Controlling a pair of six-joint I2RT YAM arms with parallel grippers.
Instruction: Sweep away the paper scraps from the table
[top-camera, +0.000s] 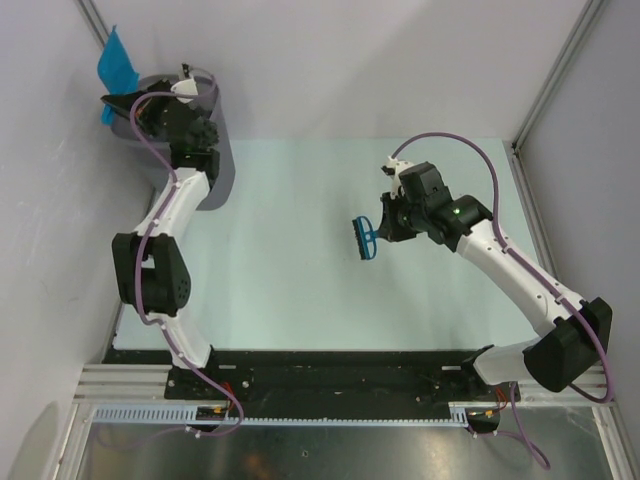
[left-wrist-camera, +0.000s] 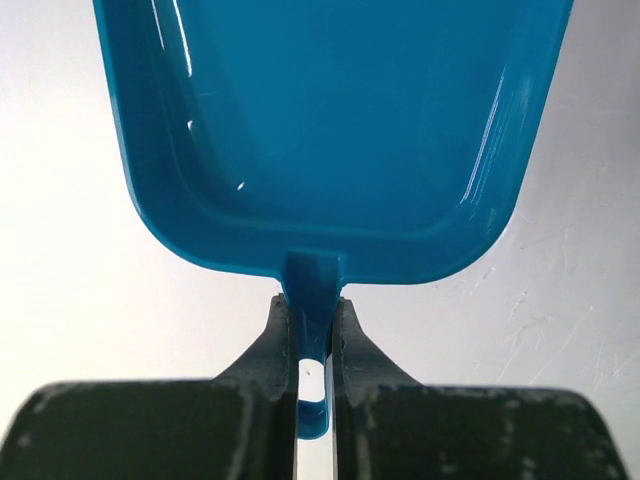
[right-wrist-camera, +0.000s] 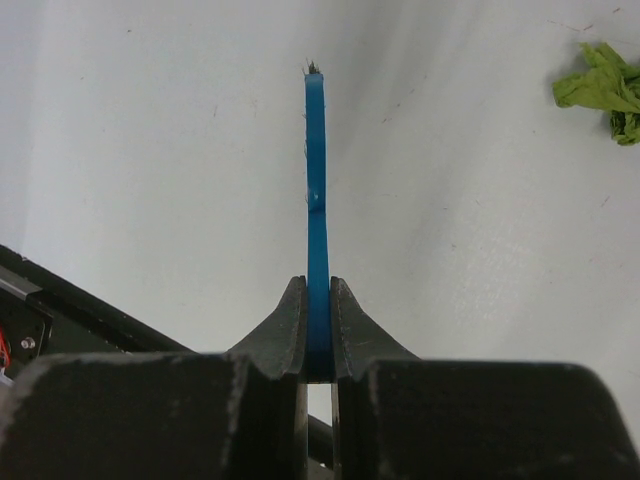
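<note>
Scraps (right-wrist-camera: 600, 90): one green piece confirmed in view; details under the last item.

Table (top-camera: 300, 300): in the overhead view the open surface shows no scraps that I can make out. Ground under the right arm is hidden.

Basket (top-camera: 222, 170): a grey shape at the far left corner, partly covered by the left arm (top-camera: 165, 230).

Right arm (top-camera: 510, 265): reaches in over mid-table.

Dustpan (left-wrist-camera: 330, 130): held high at the far left, by the wall and at the basket's far side. The visible part of the pan is bare, with nothing green in it. The left gripper (left-wrist-camera: 312, 310) has its jaws closed tight on the pan's handle stub.

Brush (right-wrist-camera: 316, 180): seen edge-on from the wrist, held over the middle of the table, well apart from the dustpan. The right gripper (right-wrist-camera: 317, 290) is clamped on its handle with no gap showing.

Scrap: crumpled, lying on the table at the upper right of the right wrist view, clear of the brush. I cannot place it in the overhead view.

Assessment: the task looks mostly done, with the pan apparently at or past the tipping stage. At least this one scrap remains to be swept, collected and dumped.
</note>
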